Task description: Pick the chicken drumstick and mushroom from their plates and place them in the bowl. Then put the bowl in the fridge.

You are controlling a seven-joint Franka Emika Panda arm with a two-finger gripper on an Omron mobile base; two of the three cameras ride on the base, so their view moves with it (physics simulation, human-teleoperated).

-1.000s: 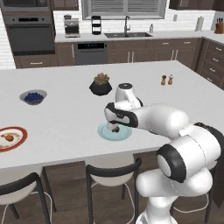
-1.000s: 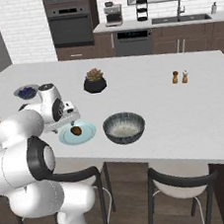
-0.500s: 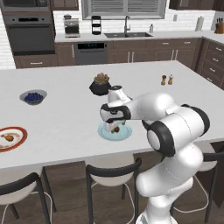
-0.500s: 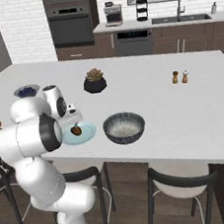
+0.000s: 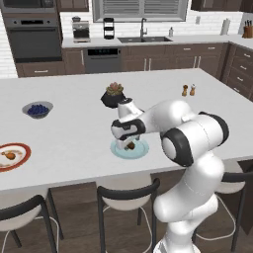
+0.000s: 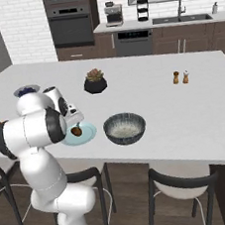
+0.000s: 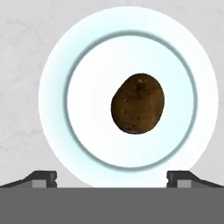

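Observation:
The dark brown mushroom (image 7: pixel 138 103) lies in the middle of the pale blue-teal plate (image 7: pixel 52 87). My gripper (image 7: pixel 113 178) hangs straight above them, open, fingertips (image 7: pixel 41 177) wide apart and holding nothing. In the left base view the gripper (image 5: pixel 127 142) points down just over the mushroom (image 5: pixel 131 146) and its plate (image 5: pixel 141 150). The deep grey bowl (image 6: pixel 125 128) stands right of that plate (image 6: pixel 87 133) and mushroom (image 6: pixel 77 131). The drumstick (image 5: pixel 6 154) rests on the red-rimmed plate (image 5: pixel 20 157) at the far left. The fridge is out of view.
A small grey bowl of blue berries (image 5: pixel 38 109) sits at the left back. A black plant pot (image 5: pixel 114 96) stands behind the plate. Salt and pepper shakers (image 5: pixel 188 90) are further right. Bar stools (image 5: pixel 126 195) line the island's near edge.
The arm has folded forward and the hand has come down a little lower over the blue plate. Mushroom, plates and bowl have not moved.

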